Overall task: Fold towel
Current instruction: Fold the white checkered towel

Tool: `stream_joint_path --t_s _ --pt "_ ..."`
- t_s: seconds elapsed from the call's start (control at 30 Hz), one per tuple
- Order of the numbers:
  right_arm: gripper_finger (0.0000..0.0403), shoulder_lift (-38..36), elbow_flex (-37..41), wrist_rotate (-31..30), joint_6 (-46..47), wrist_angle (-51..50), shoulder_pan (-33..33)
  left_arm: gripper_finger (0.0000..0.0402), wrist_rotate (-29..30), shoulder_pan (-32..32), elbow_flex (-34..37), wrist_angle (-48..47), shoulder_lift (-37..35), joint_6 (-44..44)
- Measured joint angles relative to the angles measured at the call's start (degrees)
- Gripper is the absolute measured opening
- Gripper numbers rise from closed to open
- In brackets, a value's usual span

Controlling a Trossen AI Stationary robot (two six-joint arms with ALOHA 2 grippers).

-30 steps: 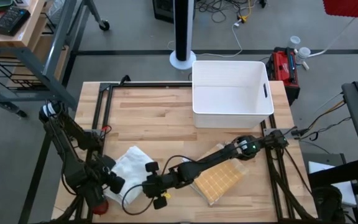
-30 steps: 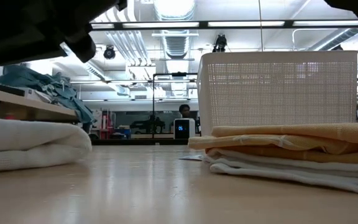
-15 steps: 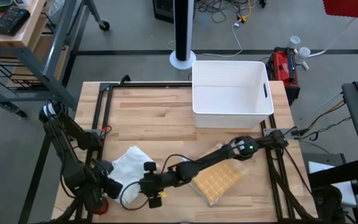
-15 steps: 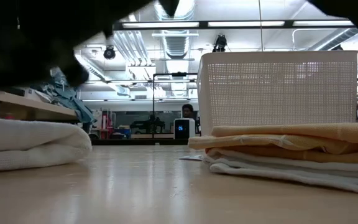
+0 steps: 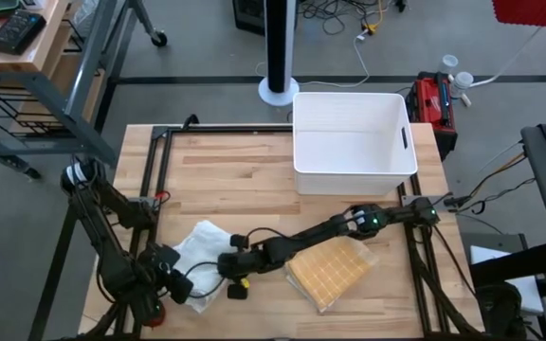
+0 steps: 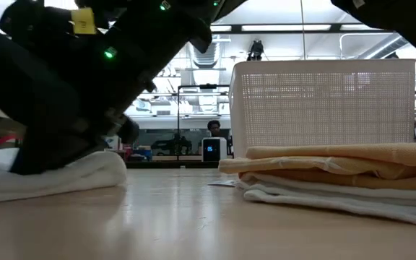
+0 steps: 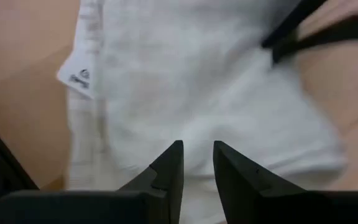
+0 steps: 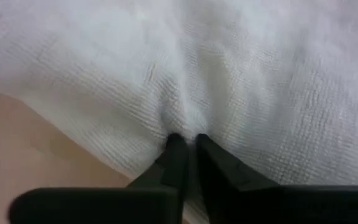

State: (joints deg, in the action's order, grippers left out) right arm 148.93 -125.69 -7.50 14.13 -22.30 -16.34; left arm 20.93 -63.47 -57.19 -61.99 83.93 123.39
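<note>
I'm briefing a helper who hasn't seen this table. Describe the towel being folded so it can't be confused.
Start from the white basket at the wooden table's far right, then go to the near left corner. The white towel lies folded there, both arms' tools meeting on it. Unlike the stack with the yellow waffle-textured towel on top beside it, it is plain white.

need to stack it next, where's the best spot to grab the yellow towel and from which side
Take the yellow towel by its near-left edge, coming in low from the bare wood in front. It lies flat, folded into a rectangle atop a white towel, so a layered edge is all that pinches; the white bin crowds its far side.
</note>
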Motion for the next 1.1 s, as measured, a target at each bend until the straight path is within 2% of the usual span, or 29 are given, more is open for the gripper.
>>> stream_joint_path --t_s 0.13,0.23,0.37,0.6,0.67,0.93,1.03,1.1 --pt "0.0005 -0.49 -0.15 -0.25 -5.5 -5.39 0.14 0.0077 0.99 0.02 0.29 -0.44 1.99 -1.31" --pt "0.0006 -1.05 -0.13 -0.54 -9.55 -9.48 -0.28 0.0077 1.28 0.37 0.35 -0.43 4.62 -3.33" --pt "0.0002 -2.63 -0.02 -1.58 -13.06 -16.31 -1.05 0.0077 4.65 0.98 0.37 0.52 9.05 -5.19" --pt "0.0001 -5.86 0.37 -13.87 -17.02 -33.26 -2.82 0.0077 5.75 1.92 0.37 8.48 14.46 -5.74" --pt "0.0001 -6.9 0.52 -15.73 -16.92 -36.05 -2.84 0.0077 5.78 2.21 0.37 11.47 15.56 -5.94" --pt "0.0002 -11.64 1.23 -13.09 -11.49 -39.72 -2.85 0.0076 13.24 3.79 0.35 19.01 19.19 -6.98" --pt "0.0002 -14.81 3.98 -13.13 -10.85 -38.19 -2.78 0.0076 18.9 4.06 0.35 19.15 19.22 -6.73" --pt "0.0002 -17.38 6.59 -13.22 -10.67 -36.27 -2.78 0.0076 20.5 4.35 0.35 19.15 19.21 -6.9"
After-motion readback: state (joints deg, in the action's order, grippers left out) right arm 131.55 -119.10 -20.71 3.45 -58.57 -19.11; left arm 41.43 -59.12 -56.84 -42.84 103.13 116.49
